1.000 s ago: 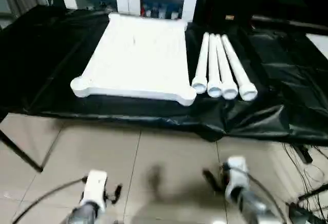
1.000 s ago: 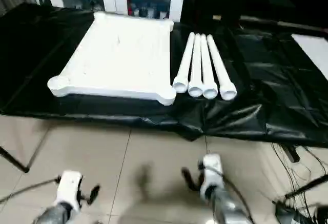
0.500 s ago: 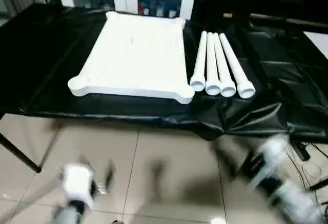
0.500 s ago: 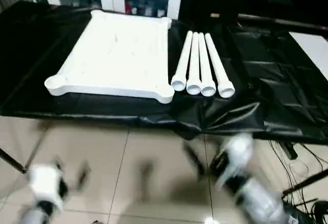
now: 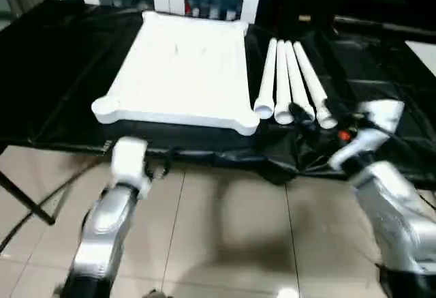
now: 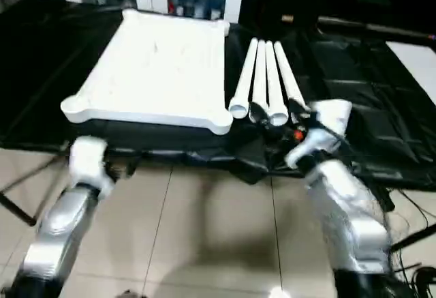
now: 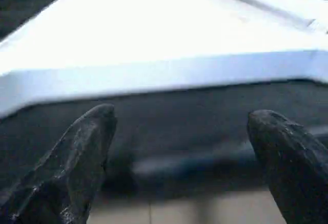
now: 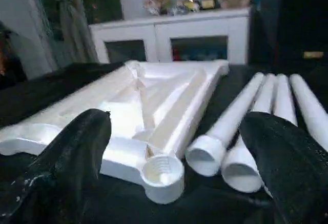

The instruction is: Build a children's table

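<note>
Near the legs (image 5: 289,86), right tool (image 5: 300,115) hovers, fingers spread.

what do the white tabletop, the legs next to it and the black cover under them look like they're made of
Tabletop: likely moulded plastic, matte white, with ribs and round corner sockets.
Legs: probably the same white plastic, smooth hollow tubes with open ends.
Black cover: looks like thin plastic sheeting or coated fabric, since it wrinkles and shines in folds.

We see the white top (image 5: 182,66) lying flat on the black worktop (image 5: 61,52), ribbed underside up, with round sockets at its corners. Just right of it lie the four white legs (image 5: 289,83), side by side and touching, open wide ends toward the near edge.
</note>
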Available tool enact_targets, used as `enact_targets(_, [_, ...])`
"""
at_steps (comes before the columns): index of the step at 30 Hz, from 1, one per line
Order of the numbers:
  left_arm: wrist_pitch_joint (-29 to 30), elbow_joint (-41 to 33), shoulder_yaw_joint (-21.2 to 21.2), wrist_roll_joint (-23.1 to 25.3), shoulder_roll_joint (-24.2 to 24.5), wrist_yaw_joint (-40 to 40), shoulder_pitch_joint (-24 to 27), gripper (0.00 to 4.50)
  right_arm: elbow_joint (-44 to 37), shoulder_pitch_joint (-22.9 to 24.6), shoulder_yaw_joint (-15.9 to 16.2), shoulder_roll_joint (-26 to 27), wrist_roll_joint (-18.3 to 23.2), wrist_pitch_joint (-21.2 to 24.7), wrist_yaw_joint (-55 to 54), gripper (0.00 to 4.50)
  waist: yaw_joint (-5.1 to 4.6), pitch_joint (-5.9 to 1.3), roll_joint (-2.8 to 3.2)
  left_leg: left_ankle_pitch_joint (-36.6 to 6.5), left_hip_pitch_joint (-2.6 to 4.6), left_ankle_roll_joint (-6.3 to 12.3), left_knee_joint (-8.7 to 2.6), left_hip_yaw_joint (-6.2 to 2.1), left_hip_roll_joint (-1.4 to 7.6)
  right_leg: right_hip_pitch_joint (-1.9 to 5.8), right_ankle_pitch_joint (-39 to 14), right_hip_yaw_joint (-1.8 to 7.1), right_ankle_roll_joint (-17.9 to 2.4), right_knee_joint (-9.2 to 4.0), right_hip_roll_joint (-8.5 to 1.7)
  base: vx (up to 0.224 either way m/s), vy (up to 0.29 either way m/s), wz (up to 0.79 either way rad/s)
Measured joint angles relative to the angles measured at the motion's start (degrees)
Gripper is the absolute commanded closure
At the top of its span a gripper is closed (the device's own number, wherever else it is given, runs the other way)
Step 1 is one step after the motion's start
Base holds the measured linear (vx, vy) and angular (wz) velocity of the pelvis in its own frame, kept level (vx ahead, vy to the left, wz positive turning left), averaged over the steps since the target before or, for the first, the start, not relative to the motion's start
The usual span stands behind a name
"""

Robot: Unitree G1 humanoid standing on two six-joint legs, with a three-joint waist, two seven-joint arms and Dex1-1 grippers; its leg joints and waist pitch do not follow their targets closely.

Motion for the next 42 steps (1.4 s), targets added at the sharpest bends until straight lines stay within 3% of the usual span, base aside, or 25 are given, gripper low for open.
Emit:
enact_targets(3, [2.19,3.53,-0.63,0.08,0.15,-3.46,-5.14,0.00,2.59,-1.35,1.28,0.12,-3.04,-0.39,-0.01,0.05,0.12,0.06,-0.17,0.13,-0.01,0.05,0.07,0.02,-0.01,-0.02,0.01,0.01,-0.13,0.10,-0.06,0.000,0.000,0.00])
enact_targets(10, [3.24,10.88,-5.04,2.48,-0.09,-6.45,-12.52,0.00,7.14,-3.73,1.85,-0.40,-3.06,1.10,-0.01,0.05,0.45,0.14,-0.33,0.42,-0.03,0.11,0.14,0.03,-0.03,-0.04,0.35,0.00,-0.24,0.21,-0.11,0.000,0.000,0.00])
enact_targets(15, [3.77,19.43,-7.18,6.51,-0.99,-5.45,-21.38,0.00,11.98,-5.42,2.11,-0.80,-5.70,1.18,-0.86,0.05,1.18,0.22,-0.48,0.73,-0.24,0.24,0.15,0.02,-0.02,-0.24,0.65,-0.01,-0.26,0.28,-0.11,0.000,0.000,0.00])
enact_targets(18, [10.88,22.83,-7.15,7.31,-0.95,-5.10,-27.67,0.00,12.43,-5.69,2.90,-0.77,-8.65,-0.07,-1.22,0.05,1.49,0.25,-0.44,0.78,-0.31,0.23,0.22,0.04,-0.03,-0.35,0.76,0.02,-0.30,0.35,-0.11,0.000,0.000,0.00])
enact_targets(21, [15.00,19.86,-6.35,6.59,-1.48,-3.63,-28.69,0.00,12.31,-5.72,3.97,-0.48,-10.95,-3.20,-1.61,0.05,1.67,0.30,-0.09,0.78,-0.34,0.23,0.24,0.03,-0.05,-0.35,0.77,0.02,-0.31,0.34,-0.14,0.000,0.000,0.00])
enact_targets(24, [17.72,3.36,-1.88,0.36,-4.80,0.12,-20.08,0.00,9.91,-5.03,4.95,0.72,-14.51,-5.47,-6.16,0.05,1.58,0.27,0.32,0.75,-0.43,0.44,0.28,0.04,-0.03,-0.38,0.76,0.00,-0.38,0.33,-0.14,0.000,0.000,0.00])
enact_targets(31, [13.32,-16.83,3.07,-0.94,-4.95,4.28,-0.97,0.00,4.57,-0.34,1.41,4.85,-11.39,-6.15,-8.42,0.05,1.44,0.31,0.27,0.69,-0.52,0.32,0.26,0.04,0.06,-0.48,0.73,-0.03,-0.42,0.28,-0.05,0.000,0.000,0.00])
enact_targets(36, [13.57,-26.68,5.51,1.67,-3.44,5.05,5.09,0.00,3.56,-0.36,-1.35,7.59,-8.63,-4.79,-10.53,0.05,1.38,0.27,0.12,0.73,-0.39,0.26,0.31,0.04,0.05,-0.37,0.90,0.00,-0.23,0.29,-0.07,0.000,0.000,0.00])
enact_targets(39, [15.35,-28.47,6.55,2.38,-3.22,6.30,5.75,0.00,2.31,1.60,-0.69,8.41,-6.17,-4.47,-8.90,0.05,1.34,0.25,0.01,0.77,-0.38,0.20,0.31,0.04,0.04,-0.39,0.96,0.04,-0.01,0.28,-0.08,0.000,0.000,0.00])
enact_targets(42, [16.68,-29.67,6.83,2.44,-3.18,8.16,6.60,0.00,1.78,2.48,1.06,8.65,-6.43,-2.88,-8.69,0.05,0.58,0.24,-0.09,0.81,-0.47,0.14,0.31,0.03,0.03,-0.47,1.06,0.06,0.06,0.26,-0.08,0.000,0.000,0.00])
